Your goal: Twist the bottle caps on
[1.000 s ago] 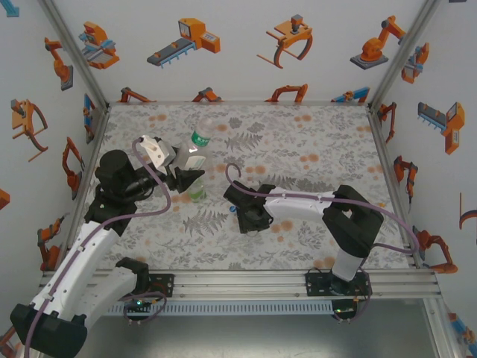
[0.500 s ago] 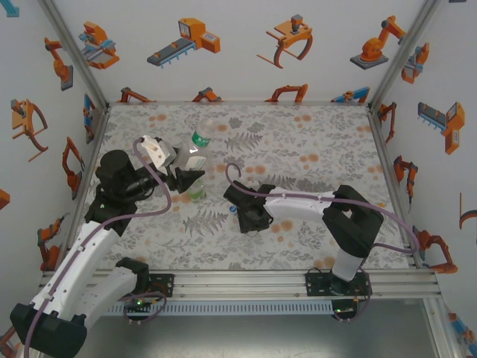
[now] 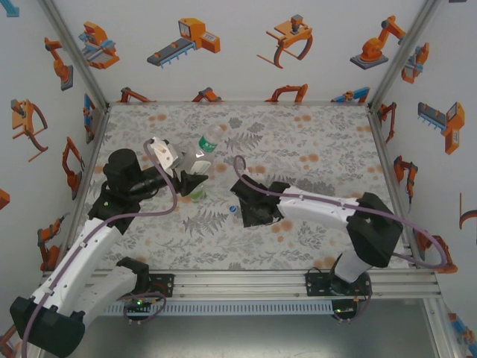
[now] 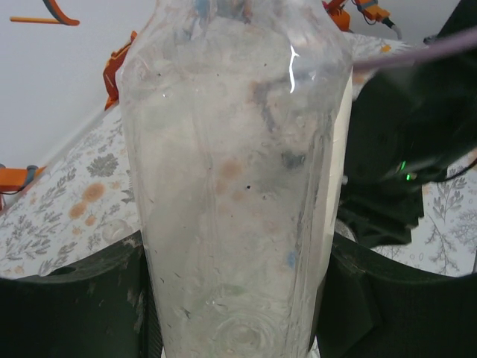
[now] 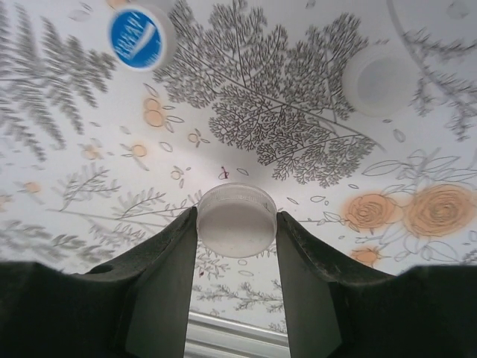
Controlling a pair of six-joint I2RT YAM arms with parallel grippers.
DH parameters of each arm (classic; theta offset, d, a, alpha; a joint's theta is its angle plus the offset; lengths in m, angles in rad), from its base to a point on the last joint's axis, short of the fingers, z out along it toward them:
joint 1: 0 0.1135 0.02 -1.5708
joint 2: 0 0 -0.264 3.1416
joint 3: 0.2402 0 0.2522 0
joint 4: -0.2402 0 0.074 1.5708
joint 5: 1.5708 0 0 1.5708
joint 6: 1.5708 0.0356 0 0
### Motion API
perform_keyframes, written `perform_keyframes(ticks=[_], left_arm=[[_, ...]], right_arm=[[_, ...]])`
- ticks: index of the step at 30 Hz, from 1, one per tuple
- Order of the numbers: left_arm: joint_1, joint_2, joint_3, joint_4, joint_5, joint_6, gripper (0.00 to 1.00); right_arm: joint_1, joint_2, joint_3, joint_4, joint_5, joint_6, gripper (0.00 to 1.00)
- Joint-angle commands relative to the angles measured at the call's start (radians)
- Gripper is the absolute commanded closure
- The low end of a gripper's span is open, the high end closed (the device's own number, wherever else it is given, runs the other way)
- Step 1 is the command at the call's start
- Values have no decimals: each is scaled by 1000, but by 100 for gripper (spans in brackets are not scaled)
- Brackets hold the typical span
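1. Top external: White walls with orange robot stickers and an aluminium frame enclose a table covered by a grey fern-and-flower cloth. Left of centre, the left gripper clasps a clear bottle that tilts toward the upper right. At centre, the right gripper sits low over the cloth, with a blue cap just beside it.
2. Left wrist: Dark fingers press both sides of the bottle, which stands up the middle of the frame. Cloth and wall show at left.
3. Right wrist: The right gripper is narrowed onto a whitish cap at lower centre. The blue cap lies on the cloth at upper left, and a pale cap at upper right.
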Motion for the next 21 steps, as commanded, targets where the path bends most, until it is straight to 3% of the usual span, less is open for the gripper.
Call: perform_keyframes(ticks=[1, 8, 15, 21], left_arm=[[-22, 2, 30, -32, -3, 55, 97], [-60, 0, 31, -59, 0, 96, 97], [-71, -14, 34, -74, 7, 121, 97], [-87, -36, 25, -105, 44, 204, 99]], right_arm=[[-41, -109, 1, -11, 13, -94, 64], [-134, -313, -6, 54, -109, -327, 65], [-153, -528, 25, 146, -152, -587, 68], [-153, -626, 104, 155, -379, -794, 70]])
